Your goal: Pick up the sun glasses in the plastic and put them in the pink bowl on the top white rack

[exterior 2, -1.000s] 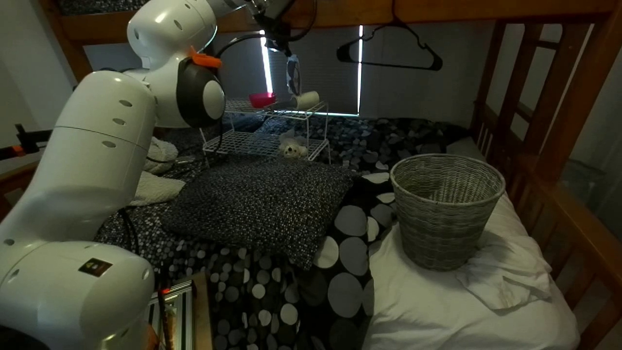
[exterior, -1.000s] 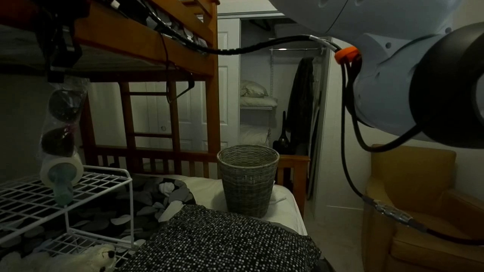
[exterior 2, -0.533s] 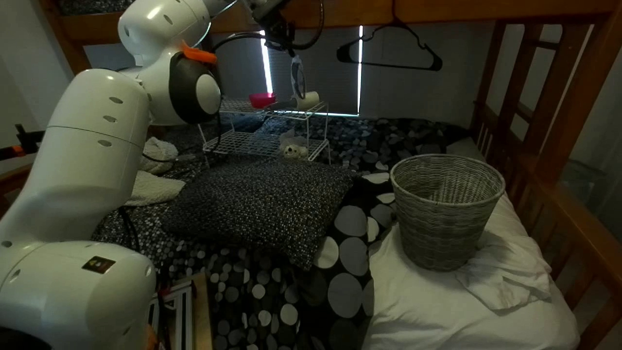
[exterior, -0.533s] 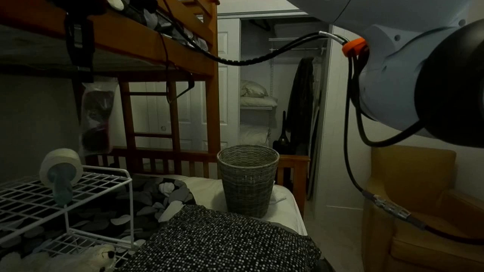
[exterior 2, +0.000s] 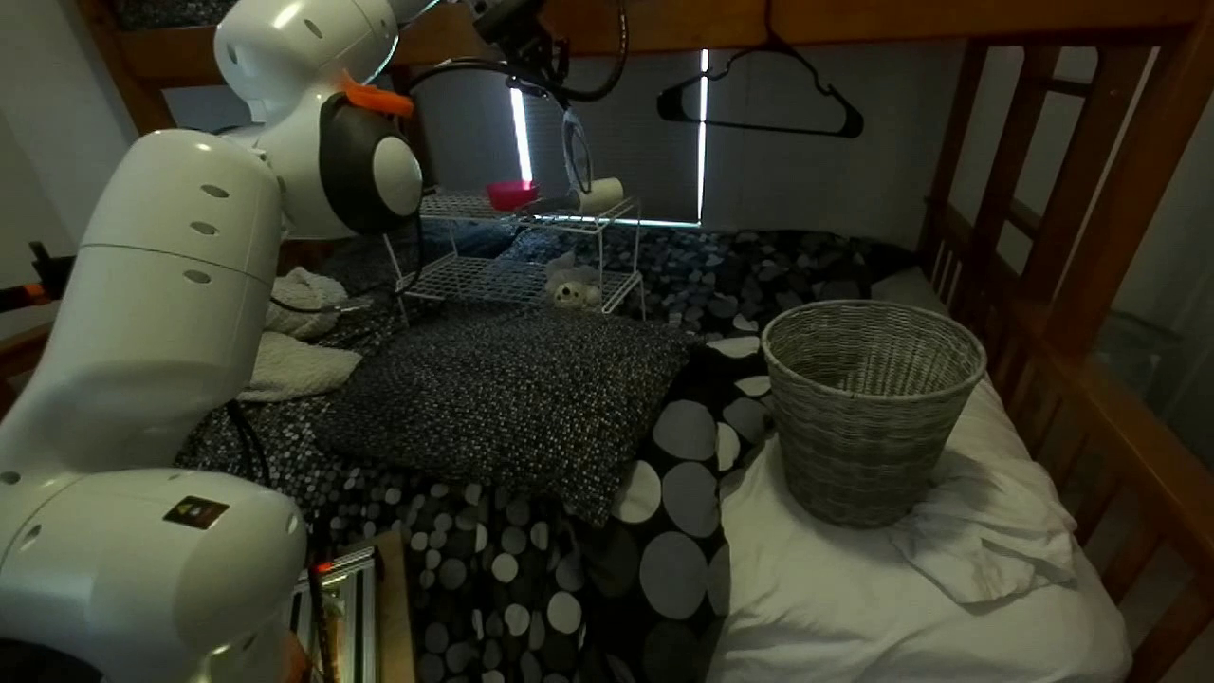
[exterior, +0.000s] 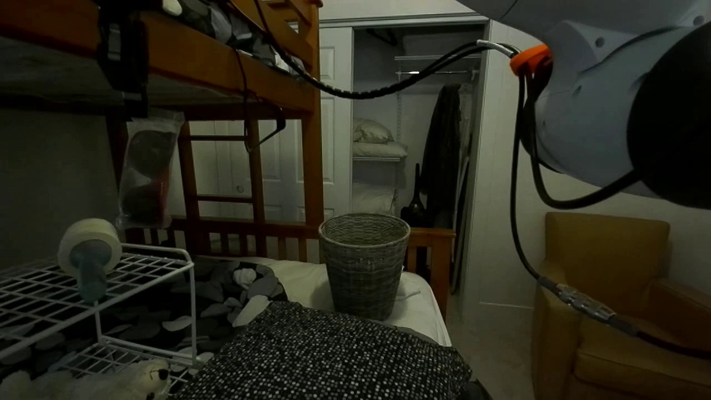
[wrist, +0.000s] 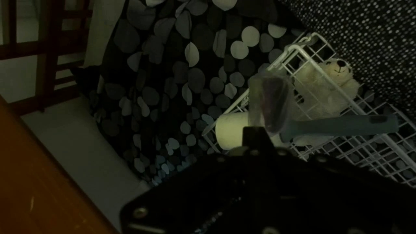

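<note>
The sunglasses (exterior: 149,172) in a clear plastic bag hang upright below my gripper (exterior: 136,108). They also show edge-on in an exterior view (exterior 2: 577,152) and in the wrist view (wrist: 274,100). My gripper (wrist: 256,131) is shut on the top of the bag, its fingertips together. The pink bowl (exterior 2: 512,195) stands on the top shelf of the white wire rack (exterior 2: 455,208), left of the hanging sunglasses in that exterior view. The bowl is out of view in the wrist view. The bag hangs above the level of the rack top (exterior: 150,268), near its end.
A white roller (exterior: 91,239) with a grey-green handle (wrist: 344,126) lies on the top shelf. A white plush bear (exterior 2: 574,292) sits on the lower shelf. The wooden upper bunk (exterior: 222,78) is close to the gripper. A black hanger (exterior 2: 759,121) and wicker basket (exterior 2: 868,427) are farther right.
In an exterior view, the gripper and bagged sunglasses have moved right, from in front of the roller to beside it. The arm has drawn back slightly. The bowl and rack have not moved.
</note>
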Available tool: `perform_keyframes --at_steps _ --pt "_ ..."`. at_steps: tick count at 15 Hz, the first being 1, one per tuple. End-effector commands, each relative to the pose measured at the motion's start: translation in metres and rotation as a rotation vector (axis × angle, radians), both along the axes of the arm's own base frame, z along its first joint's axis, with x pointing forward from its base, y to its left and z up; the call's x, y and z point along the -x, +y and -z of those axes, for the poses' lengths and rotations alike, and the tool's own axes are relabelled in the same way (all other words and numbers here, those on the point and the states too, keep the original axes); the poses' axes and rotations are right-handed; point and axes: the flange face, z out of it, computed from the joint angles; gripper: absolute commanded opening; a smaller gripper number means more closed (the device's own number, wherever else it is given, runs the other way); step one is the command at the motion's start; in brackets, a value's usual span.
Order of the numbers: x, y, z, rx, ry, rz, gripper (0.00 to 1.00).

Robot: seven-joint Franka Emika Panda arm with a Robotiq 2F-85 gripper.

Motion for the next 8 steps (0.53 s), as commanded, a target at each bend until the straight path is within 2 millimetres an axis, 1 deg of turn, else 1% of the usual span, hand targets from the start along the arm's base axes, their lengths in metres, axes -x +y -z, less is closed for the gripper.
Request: perform_keyframes --at_steps 1,3,5,8 --pt "0.016 0.001 0.002 -0.027 -0.002 0.194 0.00" --pt "0.027 0.003 0.004 -0.058 0.012 0.296 0.00" --pt "0.039 0.007 0.010 -0.086 0.035 0.397 0.00" --pt "0.052 0.007 0.018 -0.108 0.073 0.549 0.00"
